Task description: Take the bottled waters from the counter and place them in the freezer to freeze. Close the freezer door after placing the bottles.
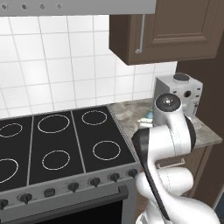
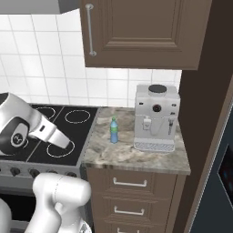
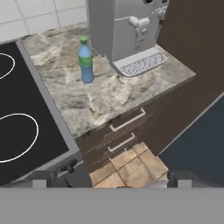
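Note:
One bottled water (image 3: 86, 61), blue with a green label and green cap, stands upright on the stone counter (image 3: 105, 98) just left of a coffee machine. The same bottle (image 2: 113, 130) shows in the right base view, and its cap (image 1: 148, 116) peeks out behind my arm in the left base view. My gripper (image 3: 114, 180) is open and empty. It hovers in front of the counter, well short of the bottle and above the drawers. The freezer's slate-blue front (image 3: 199, 142) lies at the lower right, and its edge (image 2: 225, 177) shows at the far right.
A grey coffee machine (image 2: 156, 117) stands on the counter right of the bottle. The black stovetop (image 2: 68, 129) borders the counter on the left. Dark brown drawers (image 3: 127, 131) sit below, a wall cabinet (image 2: 141, 32) hangs above, and a tall brown panel (image 2: 200, 113) separates counter and freezer.

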Available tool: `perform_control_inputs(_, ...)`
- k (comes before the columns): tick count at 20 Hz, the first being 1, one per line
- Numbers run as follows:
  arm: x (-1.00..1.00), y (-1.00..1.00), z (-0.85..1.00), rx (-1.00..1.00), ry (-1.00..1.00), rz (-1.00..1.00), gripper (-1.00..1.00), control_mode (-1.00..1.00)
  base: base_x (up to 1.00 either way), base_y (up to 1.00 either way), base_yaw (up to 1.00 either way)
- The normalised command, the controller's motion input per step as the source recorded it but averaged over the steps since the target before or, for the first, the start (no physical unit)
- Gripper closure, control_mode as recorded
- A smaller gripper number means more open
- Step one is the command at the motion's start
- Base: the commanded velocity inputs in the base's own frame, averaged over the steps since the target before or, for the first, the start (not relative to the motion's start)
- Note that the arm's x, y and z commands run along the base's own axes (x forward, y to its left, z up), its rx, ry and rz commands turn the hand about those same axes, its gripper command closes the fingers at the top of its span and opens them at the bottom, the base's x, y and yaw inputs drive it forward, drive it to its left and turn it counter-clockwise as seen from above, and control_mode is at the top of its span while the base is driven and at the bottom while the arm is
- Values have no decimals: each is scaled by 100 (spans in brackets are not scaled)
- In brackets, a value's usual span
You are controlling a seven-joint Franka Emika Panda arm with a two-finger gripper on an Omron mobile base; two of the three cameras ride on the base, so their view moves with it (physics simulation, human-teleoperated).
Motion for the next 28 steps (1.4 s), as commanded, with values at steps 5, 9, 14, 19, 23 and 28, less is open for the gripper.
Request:
perform_control_inputs(5, 59, 0, -37, -13, -18, -19, -100, -100, 0, 0, 0)
perform_control_inputs(9, 46, 6, -31, -12, -3, -28, -100, -100, 0, 0, 0)
perform_control_inputs(14, 38, 1, -39, -20, -29, -9, -100, -100, 0, 0, 0)
perform_control_inputs(19, 22, -2, -24, -11, -33, -1, -100, -100, 0, 0, 0)
perform_control_inputs(23, 19, -14, -19, -5, -31, 0, -100, -100, 0, 0, 0)
perform_control_inputs(28, 24, -29, -9, 0, -4, -6, -100, -100, 0, 0, 0)
